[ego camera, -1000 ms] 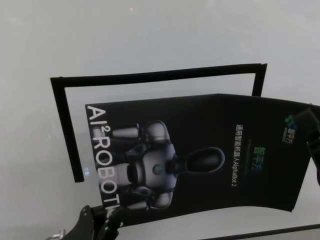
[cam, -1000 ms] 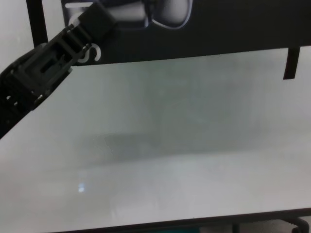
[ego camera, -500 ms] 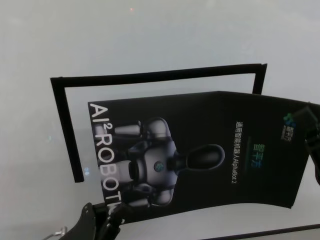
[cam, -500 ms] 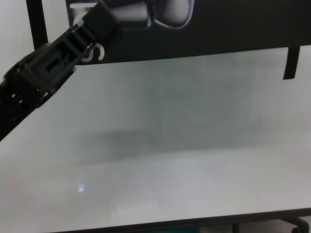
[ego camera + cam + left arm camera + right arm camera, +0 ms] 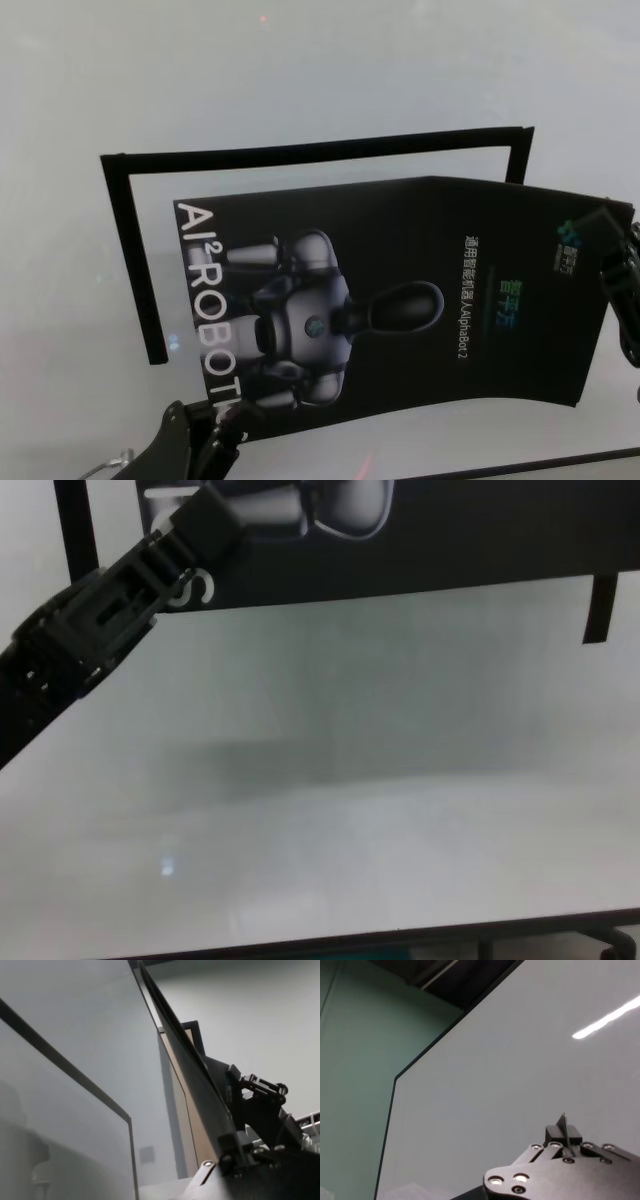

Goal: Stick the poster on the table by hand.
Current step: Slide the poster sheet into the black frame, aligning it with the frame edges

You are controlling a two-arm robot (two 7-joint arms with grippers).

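Head view: the poster (image 5: 390, 300), a black glossy sheet with a grey-white robot figure and white letters, hangs over the white table (image 5: 300, 80), tilted, its lettered end toward the robot's left. Behind it lies a black strip frame (image 5: 300, 152) of three sides; the poster covers most of the frame's inner area and overlaps the frame's right leg. The left gripper (image 5: 222, 432) sits at the poster's near left corner, below the letters, fingers clamped on the sheet's edge. The right gripper (image 5: 600, 245) meets the poster's far right corner beside the small logo; its body is cut off by the picture's edge. The table's dark front edge shows at lower right. Left wrist view: the poster (image 5: 185, 1075) is seen edge-on as a thin dark sheet running away from the left gripper's black links, which pinch it at the bottom; a black strip (image 5: 65, 1070) of the frame lies on the table beside it. Right wrist view: the right gripper (image 5: 565, 1145) holds a thin sheet edge upright between closed fingertips, over bare table (image 5: 495, 1085). Chest view: the left gripper (image 5: 205, 520) reaches up to the poster's (image 5: 480, 530) lower edge, hiding part of the letters; one frame strip end (image 5: 598, 608) stands at right.
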